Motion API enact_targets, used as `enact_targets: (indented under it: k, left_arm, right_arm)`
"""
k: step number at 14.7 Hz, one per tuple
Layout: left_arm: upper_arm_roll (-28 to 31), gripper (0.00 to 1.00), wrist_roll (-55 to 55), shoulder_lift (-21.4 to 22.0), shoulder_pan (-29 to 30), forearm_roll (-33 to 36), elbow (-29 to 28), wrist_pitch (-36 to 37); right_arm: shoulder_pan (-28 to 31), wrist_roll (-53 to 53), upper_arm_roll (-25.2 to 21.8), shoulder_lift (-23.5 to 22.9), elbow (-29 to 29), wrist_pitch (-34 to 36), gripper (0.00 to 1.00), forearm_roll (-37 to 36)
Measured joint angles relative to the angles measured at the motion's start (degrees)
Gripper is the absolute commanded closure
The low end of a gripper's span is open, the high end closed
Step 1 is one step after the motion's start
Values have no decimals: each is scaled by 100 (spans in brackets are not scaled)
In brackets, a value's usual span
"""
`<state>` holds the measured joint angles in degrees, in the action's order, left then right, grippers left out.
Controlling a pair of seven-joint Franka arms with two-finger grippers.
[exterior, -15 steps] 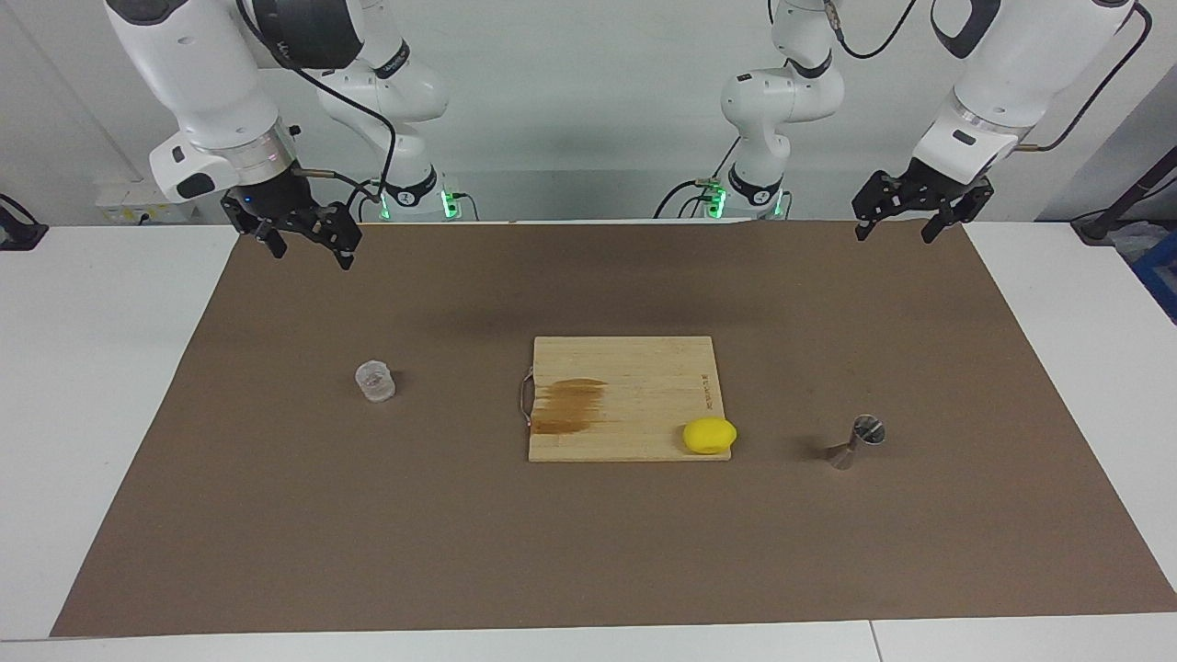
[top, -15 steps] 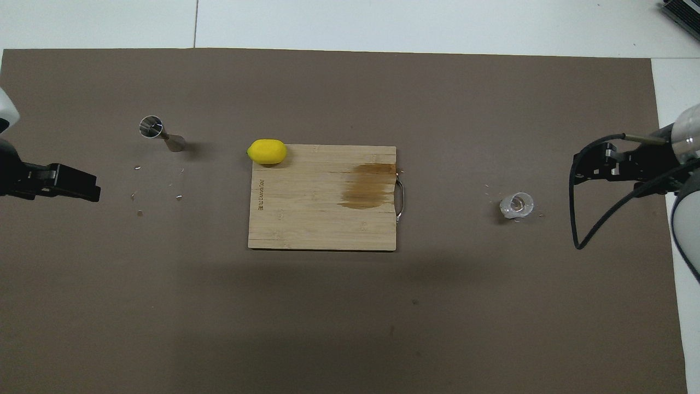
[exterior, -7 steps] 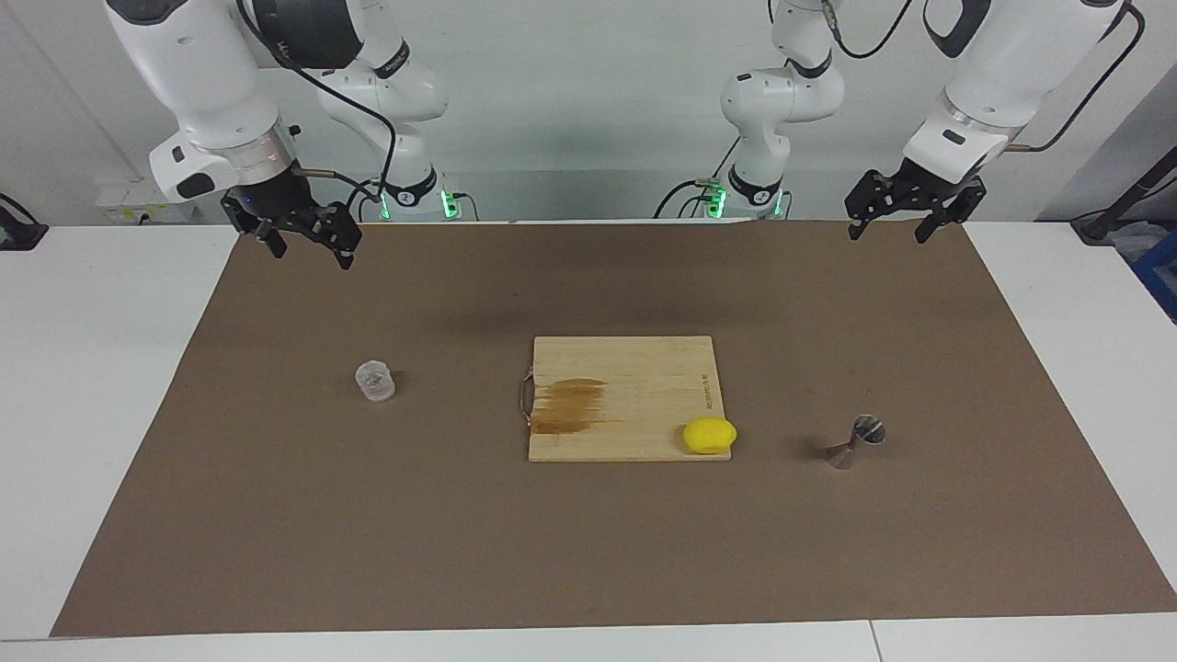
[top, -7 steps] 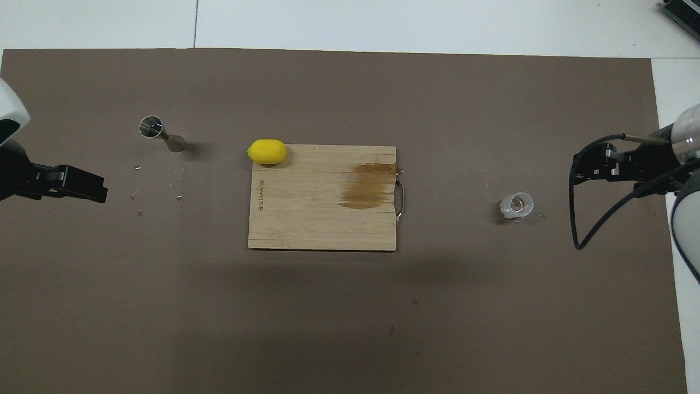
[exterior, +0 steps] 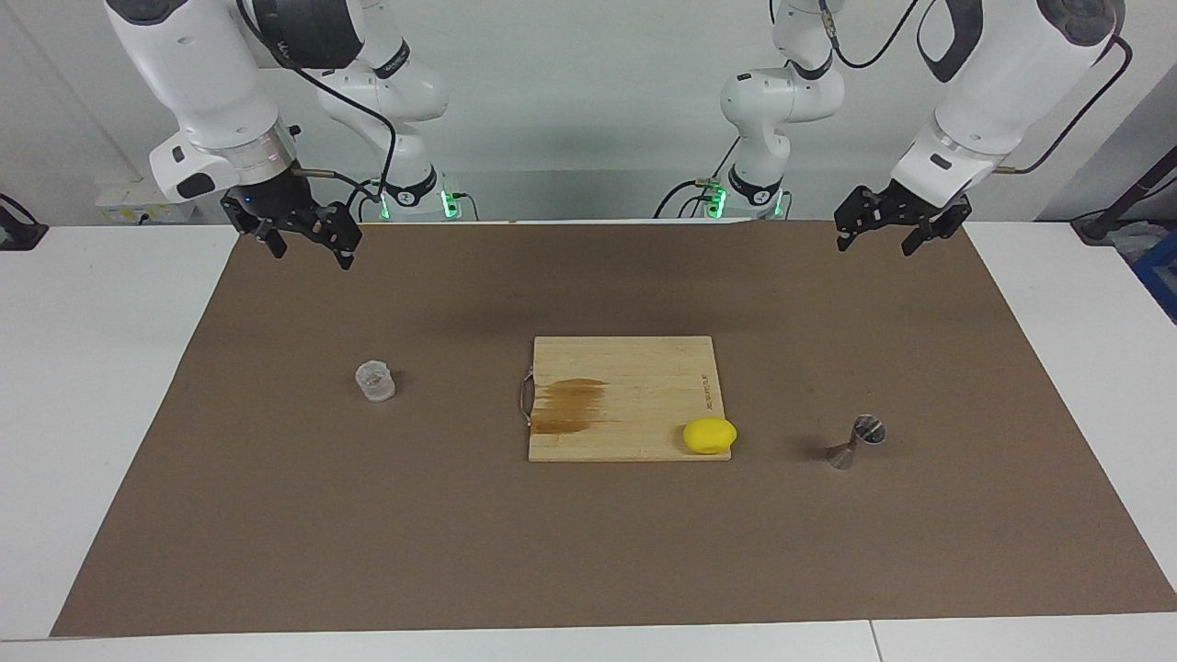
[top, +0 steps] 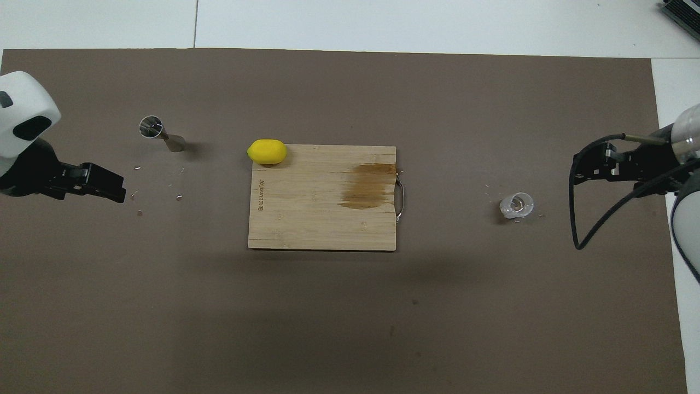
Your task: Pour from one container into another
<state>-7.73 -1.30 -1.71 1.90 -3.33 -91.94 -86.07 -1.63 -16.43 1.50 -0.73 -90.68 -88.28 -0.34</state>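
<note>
The clear squat cup (exterior: 375, 382) stands upright on the brown mat toward the right arm's end; it also shows in the overhead view (top: 516, 205). The steel hourglass jigger (exterior: 855, 442) stands on the mat toward the left arm's end, and shows in the overhead view (top: 162, 134). My left gripper (exterior: 874, 242) is open and empty, raised over the mat's edge near the robots; in the overhead view (top: 116, 191) it lies beside the jigger. My right gripper (exterior: 311, 251) is open and empty, raised over the mat near the robots, apart from the cup; it also shows in the overhead view (top: 579, 169).
A wooden cutting board (exterior: 644, 368) with a brown stain and a metal handle lies in the mat's middle. A yellow lemon (exterior: 709, 435) sits at its corner farthest from the robots, toward the jigger. Small crumbs lie on the mat near the jigger (top: 136, 196).
My left gripper has moved in over the mat, toward the table's middle and closer to the jigger. The right arm, the cup and the jigger have not moved.
</note>
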Motion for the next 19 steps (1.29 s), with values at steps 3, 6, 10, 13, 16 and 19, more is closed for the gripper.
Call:
enact_targets:
  k: [3, 6, 10, 13, 16, 19]
  left_arm:
    - [111, 0, 15, -630, 1, -68, 240, -104]
    - [350, 0, 221, -1251, -1, -356, 584, -228]
    - [1047, 0, 859, -1772, -207, -1215, 714, -226]
    - [2325, 0, 1361, -2075, -801, -2384, 723, -39]
    - [3536, 0, 2123, -2388, -1306, -3456, 723, 330]
    - [3716, 0, 3552, -2521, -1363, -3988, 713, 336]
  right_arm:
    - [0, 0, 0, 0, 0, 0, 1, 0]
    - [0, 0, 0, 0, 0, 0, 1, 0]
    - [0, 0, 0, 0, 0, 0, 1, 0]
    - [0, 0, 0, 0, 0, 0, 1, 0]
    - [0, 0, 0, 0, 0, 0, 1, 0]
    - [0, 0, 0, 0, -1, 0, 1, 0]
